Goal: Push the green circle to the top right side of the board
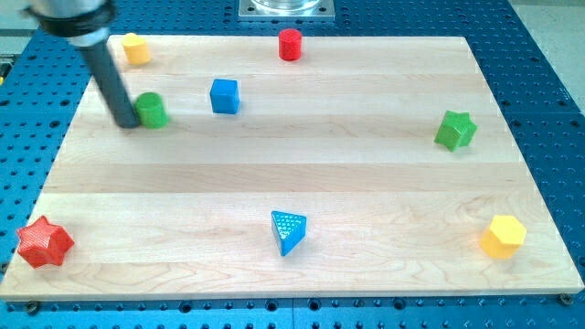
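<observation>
The green circle [152, 110] sits on the wooden board [292, 174] near the view's top left. My tip [128, 124] is at the circle's left side, touching it or nearly so. The dark rod slants up to the view's top left corner. A green star [455, 130] lies at the view's right, well apart from the circle.
A blue cube [224, 96] lies just right of the green circle. A red cylinder [290, 44] and a yellow block [136, 48] sit along the top edge. A red star [44, 242], a blue triangle [289, 232] and a yellow hexagon [504, 237] lie near the bottom.
</observation>
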Action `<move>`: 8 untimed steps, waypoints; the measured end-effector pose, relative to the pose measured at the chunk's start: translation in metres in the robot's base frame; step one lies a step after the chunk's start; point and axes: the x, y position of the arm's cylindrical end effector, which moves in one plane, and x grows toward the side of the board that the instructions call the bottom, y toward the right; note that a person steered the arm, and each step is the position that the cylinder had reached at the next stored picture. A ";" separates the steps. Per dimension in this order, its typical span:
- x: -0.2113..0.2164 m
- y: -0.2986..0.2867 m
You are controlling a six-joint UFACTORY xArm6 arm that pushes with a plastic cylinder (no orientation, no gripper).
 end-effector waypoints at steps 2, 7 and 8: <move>-0.001 0.083; -0.027 0.139; -0.057 0.192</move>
